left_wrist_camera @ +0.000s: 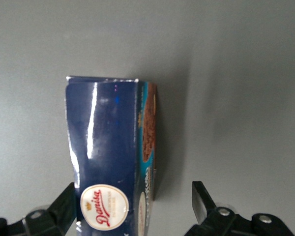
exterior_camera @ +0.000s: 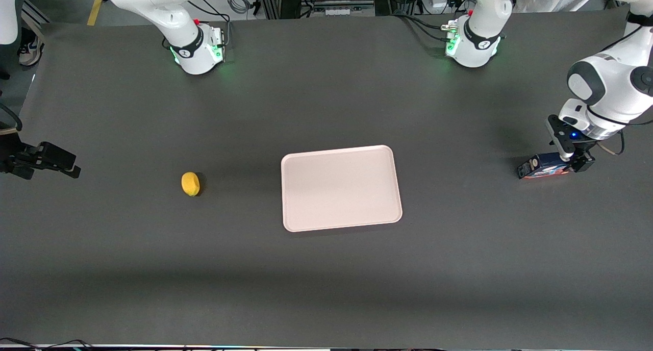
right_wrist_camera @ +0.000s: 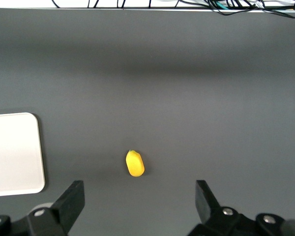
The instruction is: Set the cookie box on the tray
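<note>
Early going here: the gripper (left_wrist_camera: 132,209) sits spread wide, straddling the logo end of the cookie box (left_wrist_camera: 113,152), one finger touching its side, the other with a gap; nothing is clamped yet. The box lies flat on the dark table (exterior_camera: 459,269) at the working arm's end, just under the hand. Grasp, lift and carry all remain. The tray (exterior_camera: 341,187) lies well apart toward the middle, bare, with open tabletop between. The yellow lump (exterior_camera: 191,183) lies farther off, out of the way.
</note>
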You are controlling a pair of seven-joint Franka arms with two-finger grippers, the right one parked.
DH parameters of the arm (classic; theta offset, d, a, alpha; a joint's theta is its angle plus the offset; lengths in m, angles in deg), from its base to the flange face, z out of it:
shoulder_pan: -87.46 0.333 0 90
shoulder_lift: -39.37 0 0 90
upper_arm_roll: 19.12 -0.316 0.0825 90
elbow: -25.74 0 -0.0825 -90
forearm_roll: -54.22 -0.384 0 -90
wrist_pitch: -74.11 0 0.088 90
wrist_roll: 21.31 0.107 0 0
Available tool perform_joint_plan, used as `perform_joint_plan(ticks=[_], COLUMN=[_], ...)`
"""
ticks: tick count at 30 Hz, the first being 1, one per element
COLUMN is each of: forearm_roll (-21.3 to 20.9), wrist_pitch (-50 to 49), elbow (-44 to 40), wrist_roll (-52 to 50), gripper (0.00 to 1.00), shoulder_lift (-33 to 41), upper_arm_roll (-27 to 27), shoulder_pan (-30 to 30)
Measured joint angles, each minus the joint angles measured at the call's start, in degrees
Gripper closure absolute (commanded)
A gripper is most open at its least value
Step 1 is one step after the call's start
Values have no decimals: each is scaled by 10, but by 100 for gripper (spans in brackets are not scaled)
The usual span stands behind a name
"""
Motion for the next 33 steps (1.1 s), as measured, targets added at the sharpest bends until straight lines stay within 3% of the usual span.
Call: perform_joint_plan(ticks=[15,17,21,25,28,33], forearm_roll=[32,33,33,34,34,35], wrist_pitch=[15,15,17,20,23,23], elbow=[0,0,0,-2,-5,-11], wrist_roll=[4,4,4,5,5,5], gripper=[0,3,19,40,64,73], shoulder_lift=[-26,-26,-26,-26,-26,-26], upper_arm_roll=[8,8,9,10,11,16], shoulder_pan=[0,0,0,-1,-1,-1])
